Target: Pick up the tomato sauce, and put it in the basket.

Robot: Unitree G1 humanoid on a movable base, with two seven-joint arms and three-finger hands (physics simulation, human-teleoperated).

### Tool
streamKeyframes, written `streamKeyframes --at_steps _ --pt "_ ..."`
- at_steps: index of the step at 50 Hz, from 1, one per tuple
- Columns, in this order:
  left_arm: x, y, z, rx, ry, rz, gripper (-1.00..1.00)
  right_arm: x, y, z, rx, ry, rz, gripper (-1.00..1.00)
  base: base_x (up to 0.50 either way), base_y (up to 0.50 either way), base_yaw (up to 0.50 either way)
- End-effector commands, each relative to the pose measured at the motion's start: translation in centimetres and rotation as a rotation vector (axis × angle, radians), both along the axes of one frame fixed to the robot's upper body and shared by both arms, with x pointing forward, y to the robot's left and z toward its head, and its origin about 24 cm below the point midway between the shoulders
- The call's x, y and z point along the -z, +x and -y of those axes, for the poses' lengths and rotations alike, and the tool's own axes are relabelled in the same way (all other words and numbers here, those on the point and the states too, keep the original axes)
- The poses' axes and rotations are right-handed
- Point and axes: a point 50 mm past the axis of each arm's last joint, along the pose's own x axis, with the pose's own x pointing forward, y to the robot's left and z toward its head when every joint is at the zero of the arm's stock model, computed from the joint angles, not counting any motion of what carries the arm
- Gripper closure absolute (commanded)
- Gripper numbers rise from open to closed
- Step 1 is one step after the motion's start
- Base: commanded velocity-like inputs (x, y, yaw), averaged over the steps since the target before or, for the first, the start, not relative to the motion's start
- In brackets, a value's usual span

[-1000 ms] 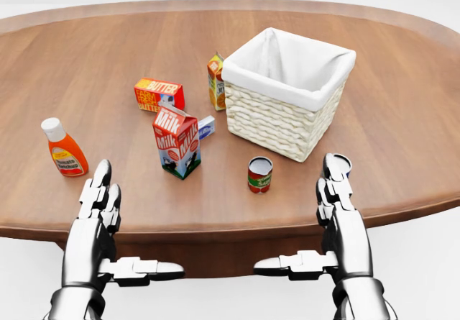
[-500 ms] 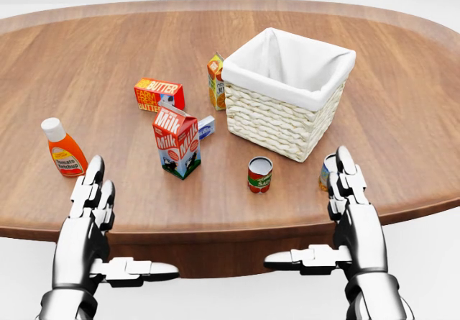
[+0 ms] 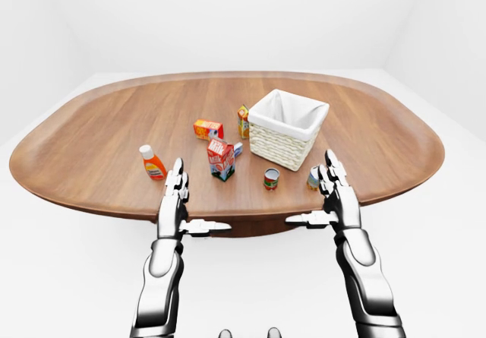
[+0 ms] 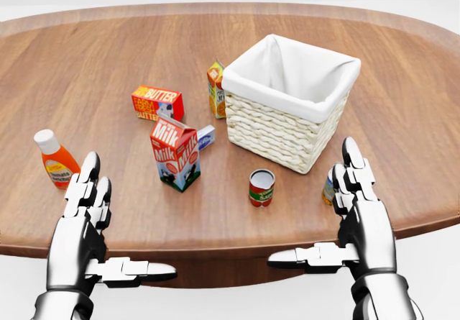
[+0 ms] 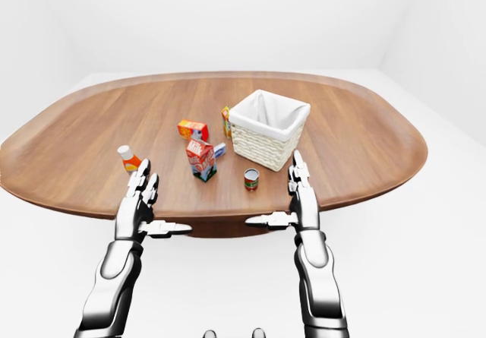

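1. The oval wooden table fills most of the head view; its near edge runs across the bottom of that view, and both hands hang over or just outside that edge.
2. In the left-eye view bare wood spreads wide to the left of the things and to the right of the basket, with white floor all around the table.
3. The left hand is spread, fingers straight and pointing up the view, thumb stuck out toward the middle; it holds nothing.
4. The right hand is likewise spread and empty, thumb pointing toward the left hand.
5. The tomato sauce can stands upright on the table between the two hands, nearer the right one, touching neither; it sits just below the basket's near corner in the head view.
6. A second can is mostly hidden behind the right fingers.
7. A milk carton stands left of the tomato sauce can, a ketchup bottle just left of the left fingertips, with a butter box and a juice carton higher up.
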Motion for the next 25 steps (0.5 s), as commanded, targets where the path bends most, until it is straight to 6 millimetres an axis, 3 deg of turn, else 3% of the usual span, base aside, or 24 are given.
streamKeyframes --at_steps 1,11,12,13,16,22,25 --pt "-0.3 -0.1 0.1 0.004 0.002 0.009 -1.00 -0.2 -0.2 0.0 -0.013 0.004 0.009 -1.00 0.50 0.00 0.00" --pt "-1.1 -0.1 0.2 0.004 -0.002 0.027 -1.00 0.0 -0.2 -0.2 -0.017 0.003 -0.001 -1.00 0.50 0.00 0.00" --pt "-8.0 -1.6 0.9 -0.018 -0.033 0.314 -1.00 0.1 -0.2 -0.2 -0.017 0.003 -0.002 -1.00 0.50 0.00 0.00" --pt "-11.7 -3.1 1.2 -0.017 -0.039 0.486 -1.00 0.3 -0.2 -0.2 -0.018 0.003 -0.011 -1.00 0.50 0.00 0.00" --pt "-12.3 -3.3 1.3 -0.016 -0.043 0.516 -1.00 0.1 -0.3 -0.2 -0.018 0.004 -0.003 -1.00 0.50 0.00 0.00" --pt "-12.3 -3.2 1.3 -0.014 -0.046 0.518 -1.00 0.3 -0.2 -0.4 -0.024 -0.015 -0.012 -1.00 0.00 -0.07 0.00" --pt "-10.1 -1.7 1.3 0.006 -0.010 0.410 -1.00 0.4 -0.2 -0.5 -0.033 -0.007 -0.019 -1.00 0.00 -0.50 0.00"
